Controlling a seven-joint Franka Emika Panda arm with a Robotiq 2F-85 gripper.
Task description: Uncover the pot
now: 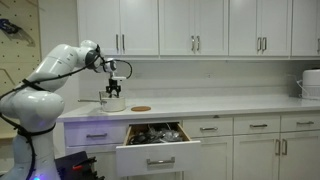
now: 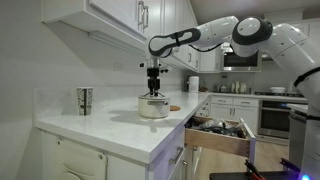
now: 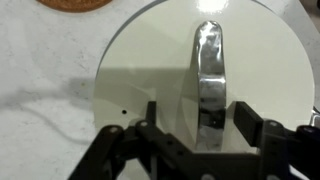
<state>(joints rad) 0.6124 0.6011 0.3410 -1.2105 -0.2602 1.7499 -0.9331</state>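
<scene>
Directly above the small squat silvery-white metal pot on the white tabletop, the hand hangs released, fingers spread either side of the shiny strap handle on the round pale lid. A flat brown round disc lies near.

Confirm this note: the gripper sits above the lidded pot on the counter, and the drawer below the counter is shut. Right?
No. The drawer is pulled open, as both exterior views show. The rest holds: the gripper sits above the pot on the counter, lid on.
</scene>
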